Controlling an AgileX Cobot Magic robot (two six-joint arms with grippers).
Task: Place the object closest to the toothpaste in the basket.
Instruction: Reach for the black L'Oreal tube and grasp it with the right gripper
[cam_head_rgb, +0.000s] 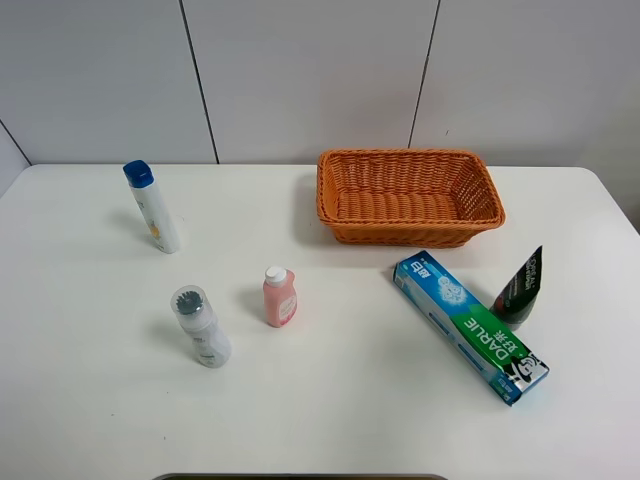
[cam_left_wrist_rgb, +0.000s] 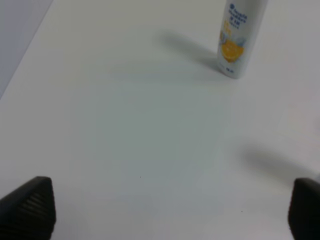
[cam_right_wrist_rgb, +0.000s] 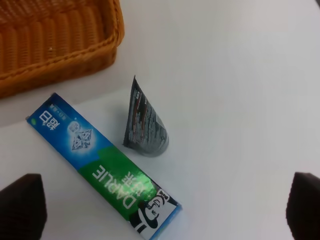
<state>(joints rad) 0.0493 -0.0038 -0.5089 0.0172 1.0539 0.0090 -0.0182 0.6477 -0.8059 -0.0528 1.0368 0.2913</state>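
Note:
The green and blue toothpaste box (cam_head_rgb: 470, 326) lies flat on the white table, right of centre; it also shows in the right wrist view (cam_right_wrist_rgb: 102, 167). A dark tube (cam_head_rgb: 520, 287) stands on its cap just right of the box, the closest thing to it, and shows in the right wrist view (cam_right_wrist_rgb: 145, 122). The orange wicker basket (cam_head_rgb: 400, 230) sits behind them, empty. My right gripper (cam_right_wrist_rgb: 165, 207) is open and empty above the tube and box. My left gripper (cam_left_wrist_rgb: 170, 210) is open and empty over bare table. Neither gripper shows in the exterior view.
A white bottle with a blue cap (cam_head_rgb: 152, 206) stands at the back left, also in the left wrist view (cam_left_wrist_rgb: 240, 35). A small pink bottle (cam_head_rgb: 280, 296) and a grey-capped bottle (cam_head_rgb: 200, 326) stand left of centre.

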